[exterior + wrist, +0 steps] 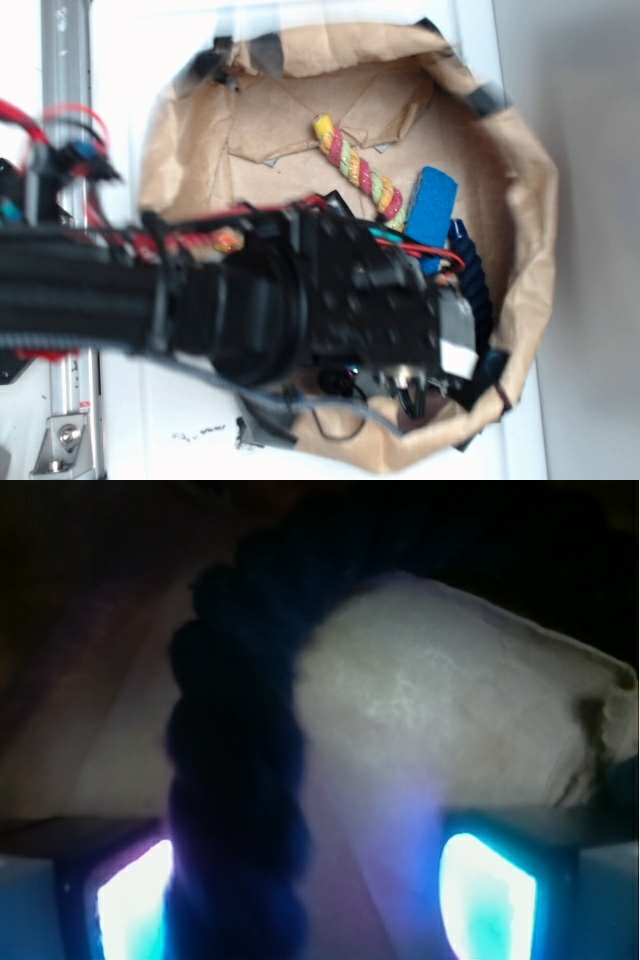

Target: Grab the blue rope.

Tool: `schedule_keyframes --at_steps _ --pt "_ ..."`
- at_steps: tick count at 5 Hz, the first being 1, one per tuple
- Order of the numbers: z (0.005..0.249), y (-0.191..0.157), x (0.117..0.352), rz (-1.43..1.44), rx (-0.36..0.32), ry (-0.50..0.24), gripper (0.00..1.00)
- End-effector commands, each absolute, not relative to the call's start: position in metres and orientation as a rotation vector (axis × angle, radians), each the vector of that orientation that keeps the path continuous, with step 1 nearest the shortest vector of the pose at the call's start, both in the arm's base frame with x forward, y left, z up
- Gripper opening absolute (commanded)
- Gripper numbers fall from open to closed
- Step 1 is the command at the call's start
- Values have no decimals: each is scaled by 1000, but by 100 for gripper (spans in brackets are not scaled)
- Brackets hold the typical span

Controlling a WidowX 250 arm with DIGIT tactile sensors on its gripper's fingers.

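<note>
1. Here, the blue rope (472, 272) is seen along the right inner wall of the brown paper bag (530, 200), beside the blue sponge (432, 207).
2. The pincer (315, 895) is spread wide, grasping nothing.
3. In the wrist view, the rope runs between the fingers (135, 900), nearer the left one.

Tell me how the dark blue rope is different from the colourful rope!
The blue rope is one dark navy colour; the colourful rope mixes red, yellow and green. The blue rope lies by the paper wall, partly under the arm; the colourful rope is partly under the arm too. Both are twisted.
</note>
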State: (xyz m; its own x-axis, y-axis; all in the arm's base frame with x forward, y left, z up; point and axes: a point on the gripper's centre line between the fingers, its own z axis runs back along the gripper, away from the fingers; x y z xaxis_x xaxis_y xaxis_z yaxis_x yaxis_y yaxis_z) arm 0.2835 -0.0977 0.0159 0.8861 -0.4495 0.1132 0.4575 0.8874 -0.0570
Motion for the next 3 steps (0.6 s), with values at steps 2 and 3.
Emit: schedule_keyframes --at_steps 2,3 --pt "78 -55 287 -250 51 -197 0" --pt "113 -22 280 -72 -14 -166 0"
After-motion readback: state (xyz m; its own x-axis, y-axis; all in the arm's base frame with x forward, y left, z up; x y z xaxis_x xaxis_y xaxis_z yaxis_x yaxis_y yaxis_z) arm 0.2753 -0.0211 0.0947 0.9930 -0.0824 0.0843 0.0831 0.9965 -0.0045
